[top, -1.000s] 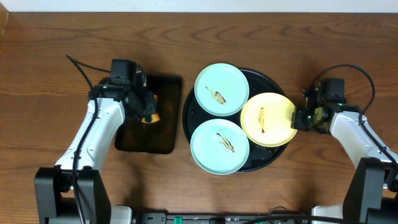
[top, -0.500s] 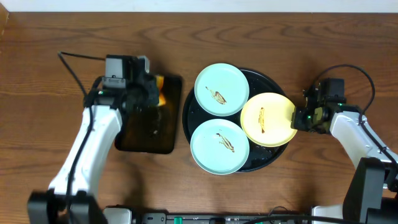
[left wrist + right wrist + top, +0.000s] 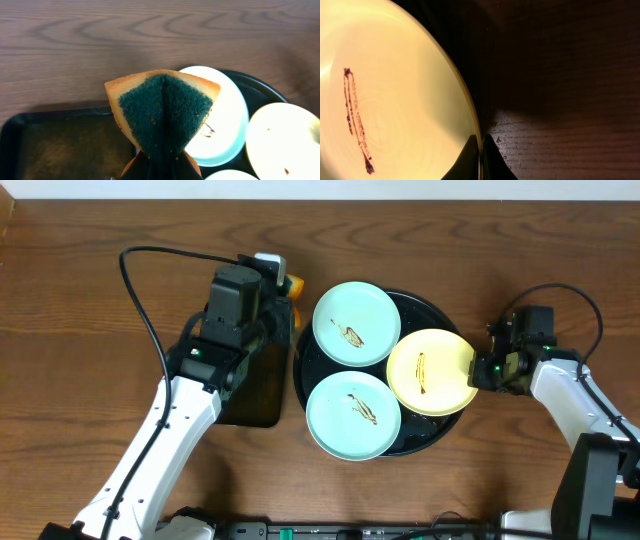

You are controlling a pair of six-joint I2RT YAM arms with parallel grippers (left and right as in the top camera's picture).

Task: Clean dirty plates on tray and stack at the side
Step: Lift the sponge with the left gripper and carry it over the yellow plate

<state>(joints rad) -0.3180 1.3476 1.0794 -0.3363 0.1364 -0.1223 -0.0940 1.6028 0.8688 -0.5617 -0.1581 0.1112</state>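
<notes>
From above, the left claw [image 3: 281, 294] is clenched on a sponge [image 3: 291, 283] and hangs over the far right corner of the small tray [image 3: 262, 385], just left of the round tray [image 3: 422, 306]; the sponge seems carried there so it can wipe. The far blue plate [image 3: 356, 323] lies just right of it, and the near blue plate [image 3: 353, 415] sits nearer and apart from it. The right claw [image 3: 481, 370] is at the right edge of the yellow plate [image 3: 430, 372], which lies on the right side of the round tray, overlapping its rim. From the left wrist, the sponge [image 3: 162, 110] stands pinched at its lower end, folded so its dark green scrubbing face shows, orange at the edges. Beyond it and to the right lies the far blue plate [image 3: 227, 117] with its smear, with bare wooden surface [image 3: 100, 40] farther off. From the right wrist, the right claw [image 3: 481, 156] is closed on the thin rim of the yellow plate [image 3: 395, 85], one finger on each side, probably to steady or lift it for wiping. The plate spreads left of the claw, and a long brown smear [image 3: 355, 120] runs down it well left of the grip
</notes>
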